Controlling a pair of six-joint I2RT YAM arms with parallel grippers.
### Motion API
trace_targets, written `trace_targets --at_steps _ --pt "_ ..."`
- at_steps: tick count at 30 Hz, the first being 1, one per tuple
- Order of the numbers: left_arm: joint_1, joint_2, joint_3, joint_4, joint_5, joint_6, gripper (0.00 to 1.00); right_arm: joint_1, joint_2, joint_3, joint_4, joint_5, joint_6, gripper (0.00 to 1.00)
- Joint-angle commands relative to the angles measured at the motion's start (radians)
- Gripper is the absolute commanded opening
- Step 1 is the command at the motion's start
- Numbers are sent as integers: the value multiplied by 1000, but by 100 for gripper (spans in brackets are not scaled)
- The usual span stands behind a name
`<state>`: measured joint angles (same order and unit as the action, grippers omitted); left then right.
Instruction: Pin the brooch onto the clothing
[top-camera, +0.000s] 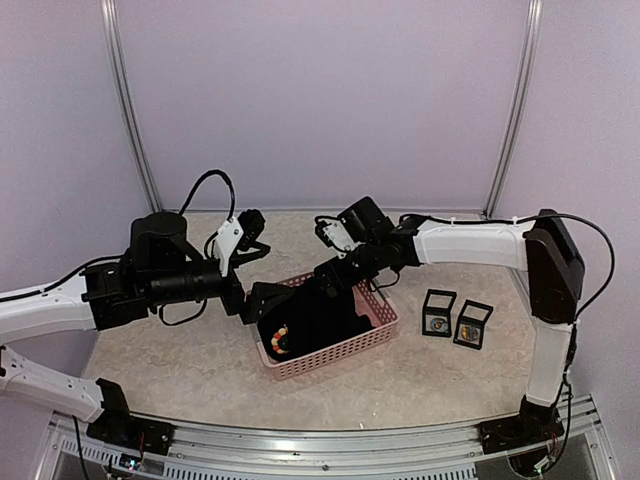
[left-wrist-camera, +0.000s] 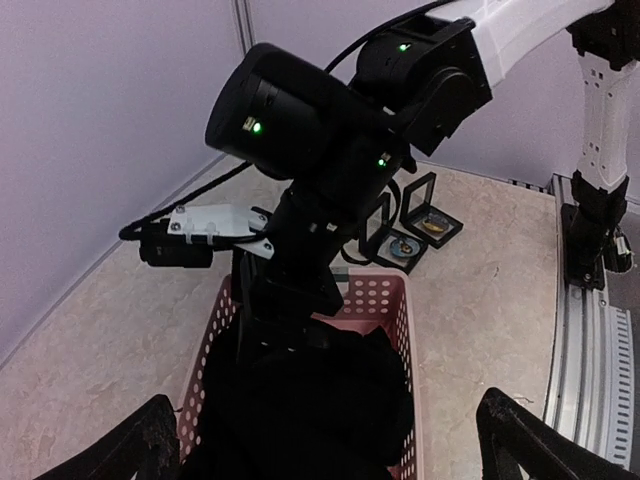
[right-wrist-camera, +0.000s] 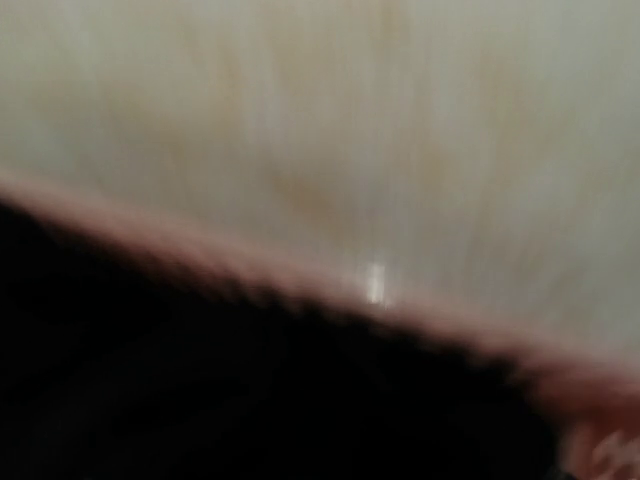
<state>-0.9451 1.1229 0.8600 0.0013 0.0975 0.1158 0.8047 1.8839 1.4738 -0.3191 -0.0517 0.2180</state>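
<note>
well, nearest on the surface (top-camera: 180, 362) sits a pink basket (top-camera: 330, 358) with the clothing (top-camera: 322, 318) bundled black inside it, an orange flower patch (top-camera: 280, 338) showing toward the basket's 8 o'clock corner. the left pincer (top-camera: 263, 300) hangs at the basket's 9 o'clock rim, its fingers (left-wrist-camera: 150, 442) spread wide apart above the cloth. at 3 o'clock of the basket, apart from the clothing, stand two black display boxes (top-camera: 472, 324); the brooch (left-wrist-camera: 404, 247) lies in the one closer to the basket. farther back, the right pincer (top-camera: 333, 280) dips onto the clothing at the basket's 12 o'clock edge; i cannot tell whether its jaws are apart or together.
</note>
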Motion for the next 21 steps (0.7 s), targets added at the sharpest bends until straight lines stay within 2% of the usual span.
trace_targets --at_steps 1,5,7,8,11,12,16,21 --pt "-5 -96 -77 -68 33 -9 99 37 132 90 -193 72 39 94" --pt "-12 -138 -132 -90 35 -27 99 54 222 136 -195 61 31 94" --pt "-18 -136 -138 -115 29 -26 99 60 249 157 -212 40 14 88" --pt "-22 -129 -136 -127 29 -22 99 61 258 170 -227 -11 3 74" --pt "-37 -95 -120 -165 34 8 99 63 238 236 -292 -131 -51 11" --pt "-46 -87 -110 -179 35 22 99 61 213 269 -313 -159 -64 0" --pt "-78 -44 -64 -231 38 85 99 56 46 459 -353 -186 -123 0" --pt "-96 -27 -35 -225 87 163 99 30 -181 624 -278 -32 -135 0"
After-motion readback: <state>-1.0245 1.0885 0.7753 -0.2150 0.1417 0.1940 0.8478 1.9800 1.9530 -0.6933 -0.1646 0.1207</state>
